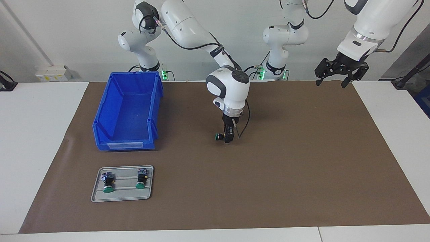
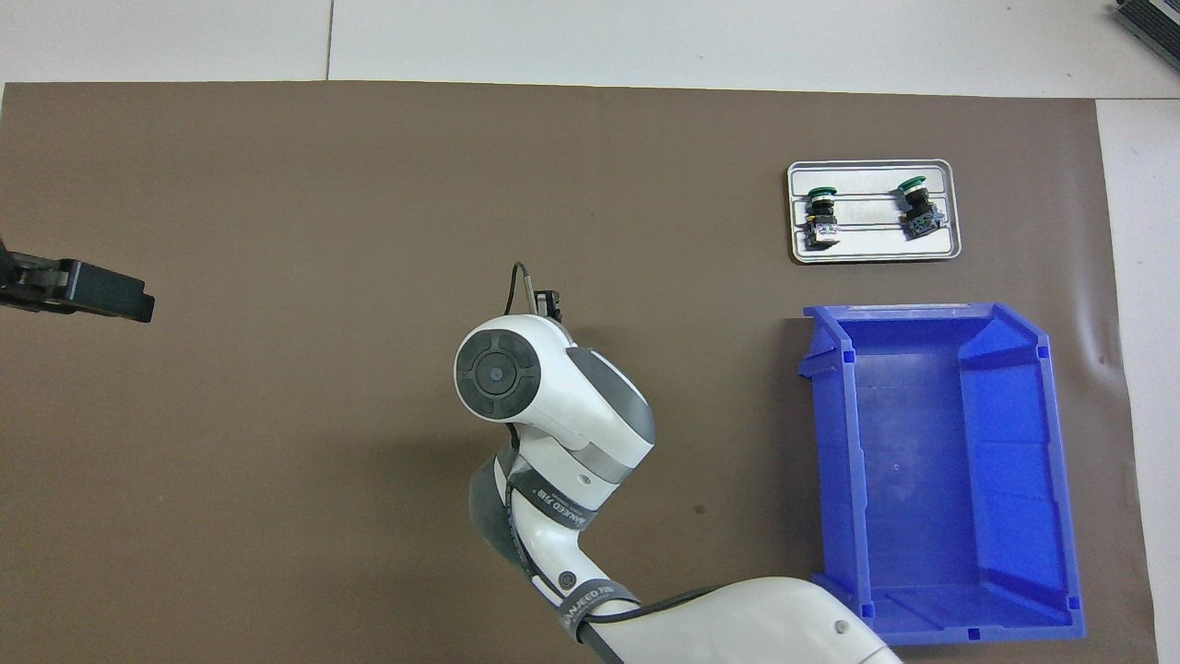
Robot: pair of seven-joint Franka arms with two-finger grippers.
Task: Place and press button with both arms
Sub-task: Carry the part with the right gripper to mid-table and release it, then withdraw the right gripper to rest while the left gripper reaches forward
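A button (image 1: 219, 136) with a green cap lies sideways at the tip of my right gripper (image 1: 228, 137), low over the middle of the brown mat. Its cap points toward the right arm's end of the table. The gripper is opening and letting go of the button. In the overhead view the white wrist covers the button, and only a black bit of the right gripper (image 2: 548, 302) sticks out. My left gripper (image 1: 340, 78) hangs open and empty, high over the mat's edge at the left arm's end, and shows at the edge of the overhead view (image 2: 111, 297).
A grey tray (image 1: 121, 198) (image 2: 876, 256) holds two more green-capped buttons (image 1: 109, 183) (image 1: 141, 178), farther from the robots than the blue bin (image 1: 100, 116) (image 2: 834, 461). Both stand toward the right arm's end. The bin is empty.
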